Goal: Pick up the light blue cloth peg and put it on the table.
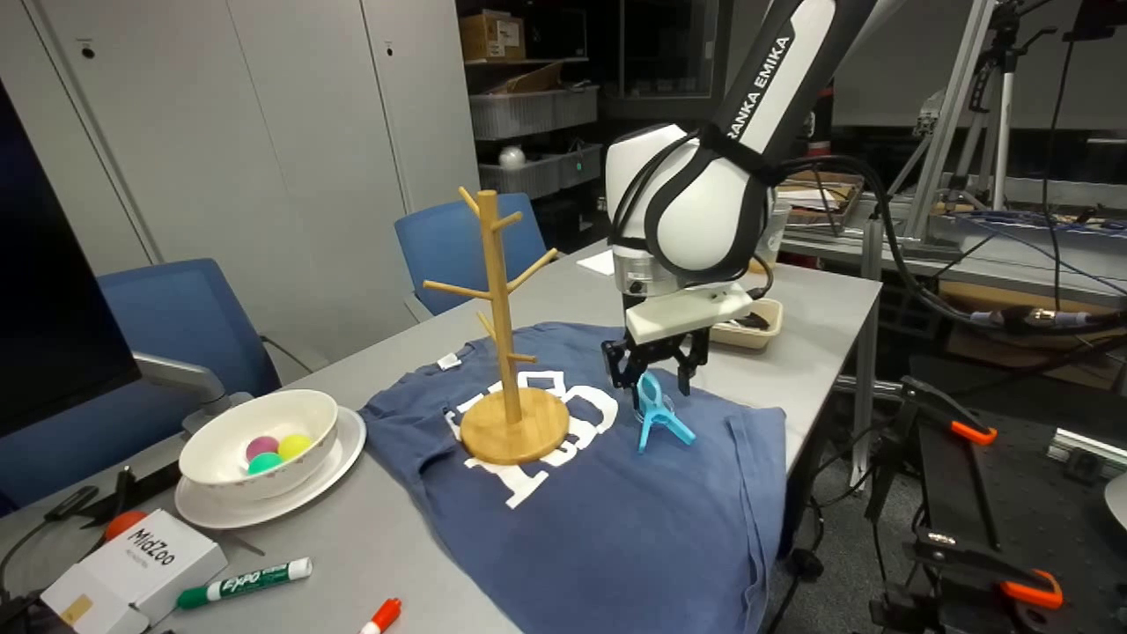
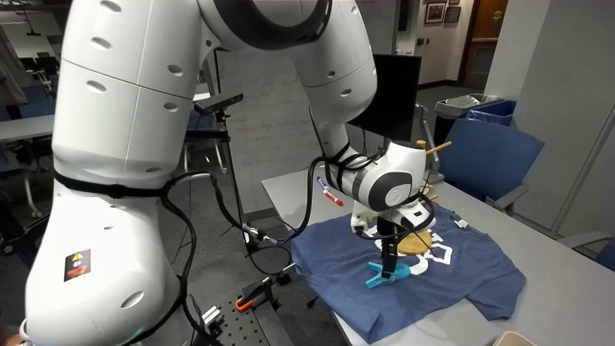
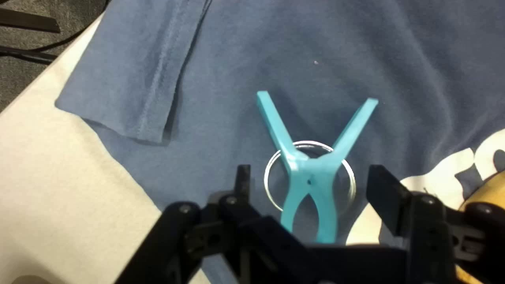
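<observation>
Both exterior views share the table (image 1: pixel 357 533), seemingly from opposite ends.

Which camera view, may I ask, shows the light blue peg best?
The wrist view: the light blue peg looks largest there, both handles clear. Both exterior views show it smaller; in an exterior view a gripper finger hides part of it.

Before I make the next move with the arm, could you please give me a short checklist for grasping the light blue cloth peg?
1. Gripper open: ok, its jaws stand apart.
2. Light blue cloth peg between the jaws: ok, gaps show on both sides in the wrist view.
3. Jaws low enough to grasp it: cannot tell from these views.
4. Peg directly on the table: not ok, it lies on the blue T-shirt.
5. Wooden stand upright: ok, though its base shows near the gripper, so probably lift with care.
</observation>
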